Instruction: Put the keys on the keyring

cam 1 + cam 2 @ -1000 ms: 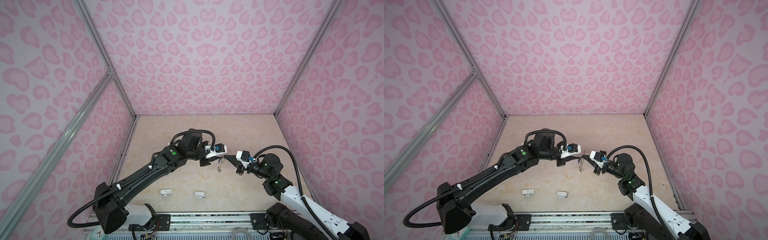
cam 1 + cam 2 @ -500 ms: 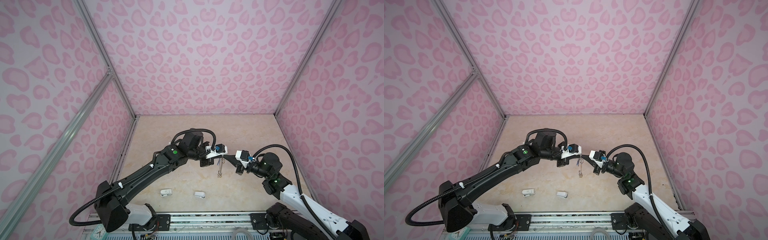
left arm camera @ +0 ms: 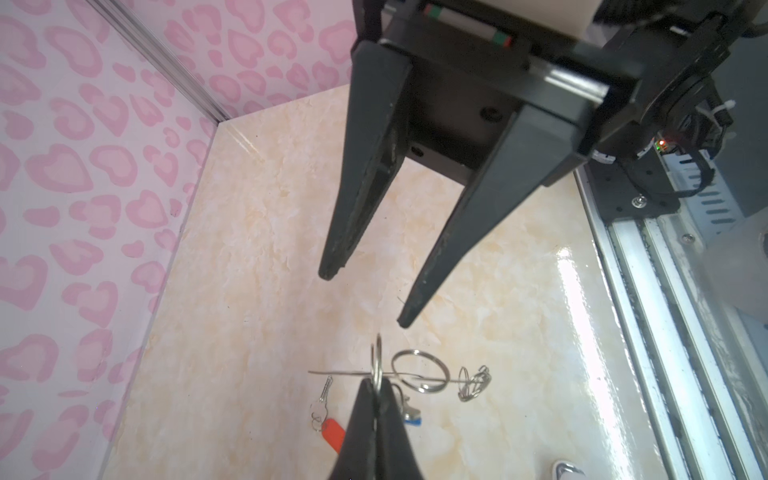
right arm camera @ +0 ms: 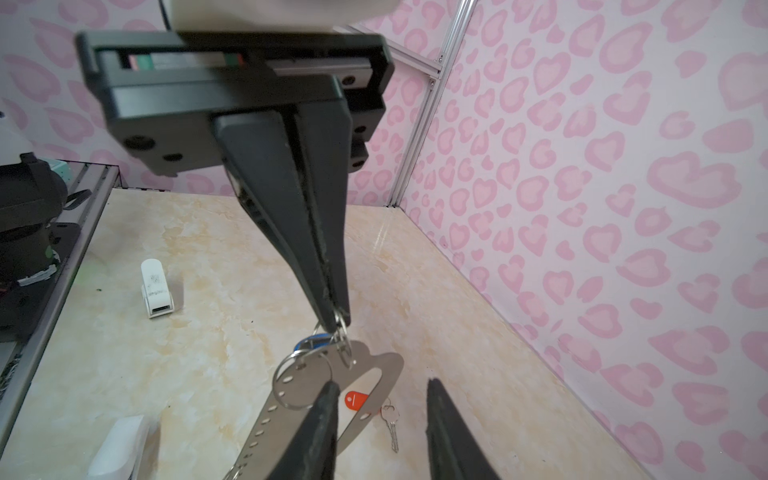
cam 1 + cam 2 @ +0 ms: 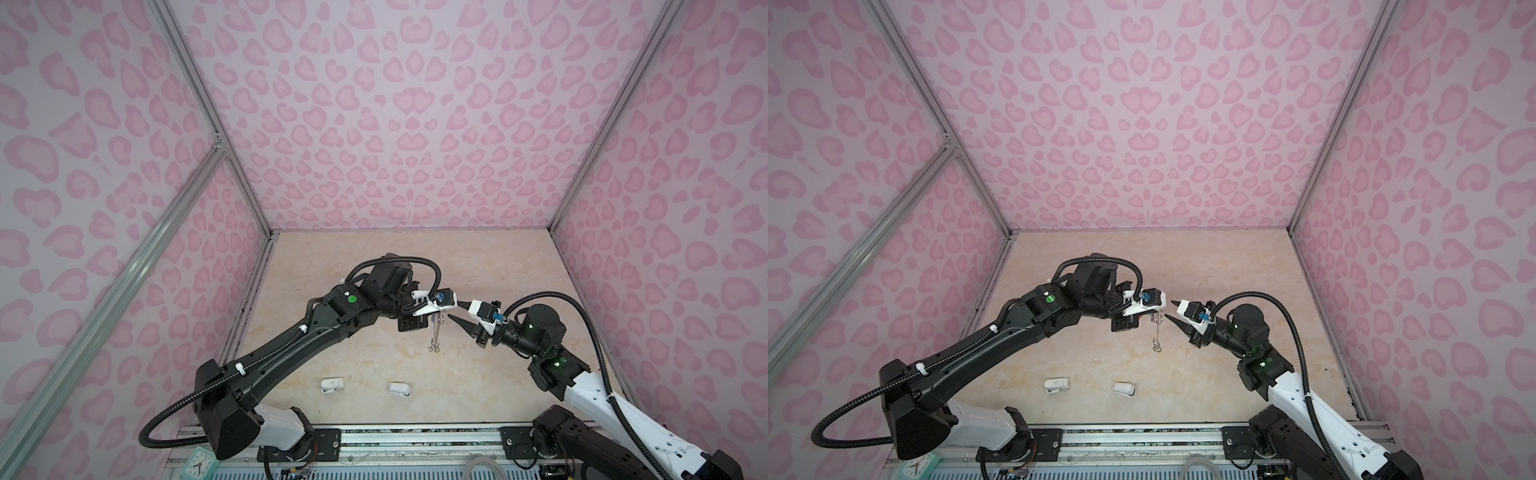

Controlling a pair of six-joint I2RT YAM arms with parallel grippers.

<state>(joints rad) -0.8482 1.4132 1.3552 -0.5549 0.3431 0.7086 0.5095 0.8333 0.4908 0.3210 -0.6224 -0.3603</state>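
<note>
Right wrist: right gripper [image 4: 381,382] jaws apart; left gripper [image 4: 338,318] clamped on a ring [image 4: 343,336] of the hanging keyring [image 4: 299,384]; blue key [image 4: 311,343] seems threaded there. Left wrist: red key [image 3: 330,428] lies on the table [image 3: 249,249]. In both top views the grippers nearly meet mid-table.

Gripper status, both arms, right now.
Left gripper: closed, holding the keyring, which hangs from it.
Right gripper: open, holding nothing.
</note>
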